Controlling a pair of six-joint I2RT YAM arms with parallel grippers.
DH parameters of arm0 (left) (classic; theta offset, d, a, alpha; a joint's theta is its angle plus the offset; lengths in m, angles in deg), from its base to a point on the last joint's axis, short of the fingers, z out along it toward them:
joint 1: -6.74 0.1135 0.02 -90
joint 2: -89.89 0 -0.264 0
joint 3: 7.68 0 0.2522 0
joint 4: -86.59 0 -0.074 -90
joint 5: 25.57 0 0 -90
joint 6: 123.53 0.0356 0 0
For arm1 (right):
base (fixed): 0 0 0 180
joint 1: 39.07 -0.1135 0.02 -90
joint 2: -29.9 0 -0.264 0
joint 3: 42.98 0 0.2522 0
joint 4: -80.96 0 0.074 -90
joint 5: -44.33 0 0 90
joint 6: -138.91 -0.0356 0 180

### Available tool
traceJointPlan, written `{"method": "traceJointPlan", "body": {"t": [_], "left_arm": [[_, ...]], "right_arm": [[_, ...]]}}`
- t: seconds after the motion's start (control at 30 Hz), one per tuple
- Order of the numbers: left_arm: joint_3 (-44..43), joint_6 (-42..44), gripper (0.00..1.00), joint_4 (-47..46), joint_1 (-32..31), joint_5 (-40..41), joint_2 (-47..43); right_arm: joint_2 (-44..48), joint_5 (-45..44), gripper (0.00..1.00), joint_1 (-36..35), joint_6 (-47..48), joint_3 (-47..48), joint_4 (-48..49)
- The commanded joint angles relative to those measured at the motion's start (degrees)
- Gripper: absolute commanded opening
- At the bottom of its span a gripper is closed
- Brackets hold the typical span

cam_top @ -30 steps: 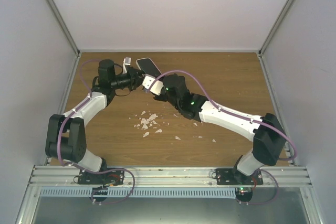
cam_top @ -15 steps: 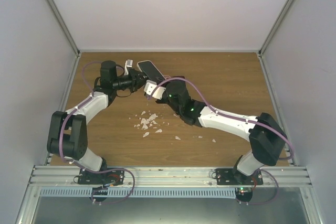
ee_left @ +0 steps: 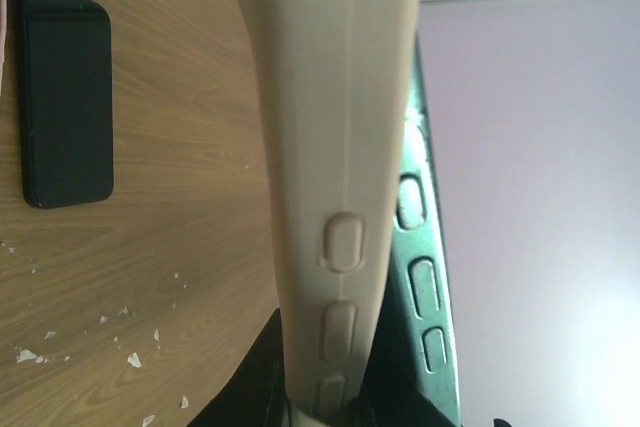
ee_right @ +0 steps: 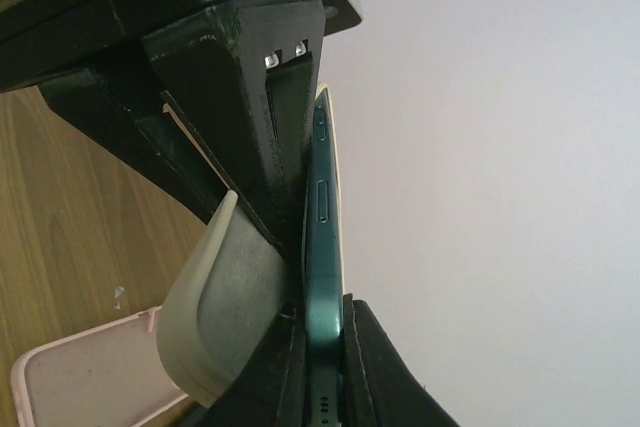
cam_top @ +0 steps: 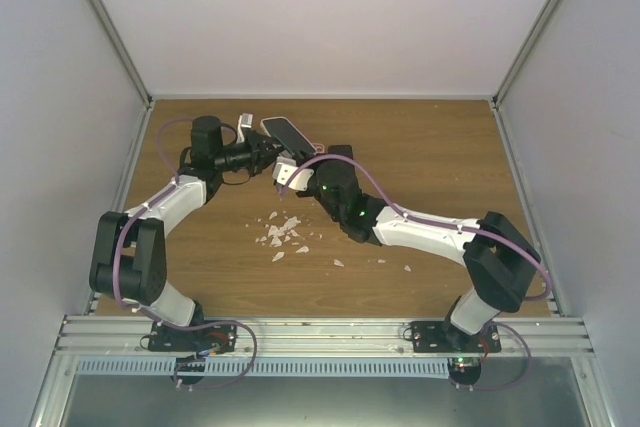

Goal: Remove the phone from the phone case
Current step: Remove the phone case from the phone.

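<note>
The left end effector point(ee_left: 320, 409) is pinched tight on the beige phone case point(ee_left: 330, 97). The right end effector point(ee_right: 325, 377) is pinched on the green phone point(ee_right: 322, 247), held up above the worktop point(cam_top: 420, 167). It is best to pull the phone away slowly, so the soft case peels off.

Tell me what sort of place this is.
Probably a lab robot cell: wooden tabletop boxed in by plain white panels, two robot arms bolted to an aluminium rail.
</note>
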Motion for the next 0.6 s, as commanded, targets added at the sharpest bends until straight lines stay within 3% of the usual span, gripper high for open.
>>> {"method": "traceJointPlan", "body": {"t": [0.0, 0.33, 0.57], "left_arm": [[0.6, 3.0, 0.00, -2.0, -1.5, -7.6, -0.6], [0.7, 11.1, 0.00, 6.7, -1.0, 1.5, -1.3], [2.8, 15.8, 0.00, 12.1, 0.4, 9.0, -2.3]], "right_arm": [[0.6, -6.3, 0.00, 1.8, -2.1, 2.3, 3.0], [3.1, -4.0, 0.00, 2.5, -10.4, 8.1, -10.0], [3.2, -2.3, 0.01, 3.9, -14.3, 9.6, -13.8]]}}
